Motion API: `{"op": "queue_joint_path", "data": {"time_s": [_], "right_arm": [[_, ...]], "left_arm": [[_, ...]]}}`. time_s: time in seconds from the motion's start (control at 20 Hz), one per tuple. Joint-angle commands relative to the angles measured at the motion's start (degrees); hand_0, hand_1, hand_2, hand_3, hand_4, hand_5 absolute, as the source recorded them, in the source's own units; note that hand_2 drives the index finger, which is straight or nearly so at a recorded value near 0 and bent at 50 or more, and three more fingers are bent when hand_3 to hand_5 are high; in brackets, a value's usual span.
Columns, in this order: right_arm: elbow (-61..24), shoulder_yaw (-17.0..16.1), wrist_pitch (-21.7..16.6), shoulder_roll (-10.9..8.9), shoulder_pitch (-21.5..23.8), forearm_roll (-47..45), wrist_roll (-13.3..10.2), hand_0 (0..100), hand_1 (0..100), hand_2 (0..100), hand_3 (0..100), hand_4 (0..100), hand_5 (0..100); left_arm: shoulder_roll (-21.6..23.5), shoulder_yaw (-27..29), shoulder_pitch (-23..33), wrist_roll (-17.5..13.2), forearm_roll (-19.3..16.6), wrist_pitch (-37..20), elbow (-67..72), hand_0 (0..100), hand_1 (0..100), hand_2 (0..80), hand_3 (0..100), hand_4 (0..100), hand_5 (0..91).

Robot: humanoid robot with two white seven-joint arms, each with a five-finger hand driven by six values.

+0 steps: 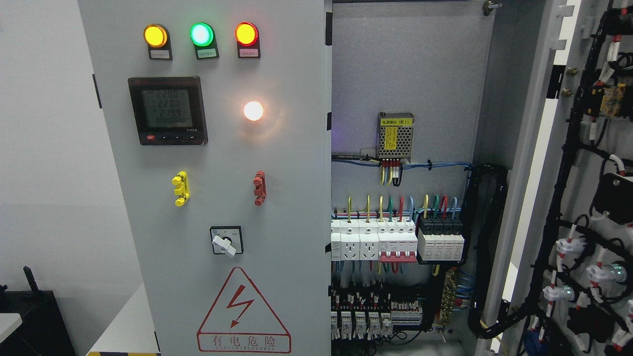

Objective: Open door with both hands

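Head view: no robot hand or arm shows anywhere, so the state of the fingers cannot be told, and nothing can be placed relative to them.

The electrical cabinet fills most of the picture. Its left door (207, 198) is closed and faces the camera, cut off at the top and bottom edges. On it sit three lit lamps in a row, yellow lamp (156, 35), green lamp (202, 34) and red lamp (247, 33), each with a small label too fine to read. Below them are a digital meter (167, 110) (its digits glow faintly and are hard to make out) and a bright white light (253, 111) whose glare washes out its own rim. Lower down are a yellow handle (180, 188), a red handle (259, 188), a rotary switch (226, 241) and a red warning triangle (243, 311) with a lightning bolt.

The right door (583, 198) stands swung wide open at the picture's right, seen from its inner side and cropped by the right edge, with black cable bundles (561, 207) and lamp backs on it. Between the doors the cabinet interior (405, 64) is exposed: a small power supply (395, 136), a row of breakers and sockets (395, 240) with coloured wires, and terminal blocks (376, 316) in shadow at the bottom, partly cut off.
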Motion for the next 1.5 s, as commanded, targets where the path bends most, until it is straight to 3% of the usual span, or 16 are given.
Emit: {"op": "queue_joint_path", "data": {"time_s": [0.0, 0.45, 0.8, 1.25, 1.45], "right_arm": [[-7.88, 9.22, -0.47, -3.71, -6.18, -0.04, 0.00, 0, 0, 0, 0, 0, 0], [-10.16, 10.56, -1.78, -2.13, -12.52, -0.04, 0.00, 0, 0, 0, 0, 0, 0], [-10.34, 8.98, -4.78, -1.08, -19.19, 0.05, 0.00, 0, 0, 0, 0, 0, 0], [-9.11, 2.48, -4.25, -0.11, -27.54, -0.04, 0.00, 0, 0, 0, 0, 0, 0], [-8.76, 1.51, -4.25, -0.11, -30.35, -0.04, -0.09, 0, 0, 0, 0, 0, 0]], "left_arm": [[-0.04, 0.15, 0.00, -0.01, 0.00, 0.01, 0.07, 0, 0, 0.0, 0, 3, 0.0], [-0.04, 0.24, 0.00, -0.01, 0.00, 0.01, 0.07, 0, 0, 0.0, 0, 3, 0.0], [-0.04, 0.24, 0.00, -0.01, 0.00, 0.01, 0.07, 0, 0, 0.0, 0, 3, 0.0], [-0.04, 0.24, 0.00, -0.01, 0.00, 0.01, 0.07, 0, 0, 0.0, 0, 3, 0.0], [-0.04, 0.24, 0.00, -0.01, 0.00, 0.01, 0.07, 0, 0, 0.0, 0, 3, 0.0]]}}
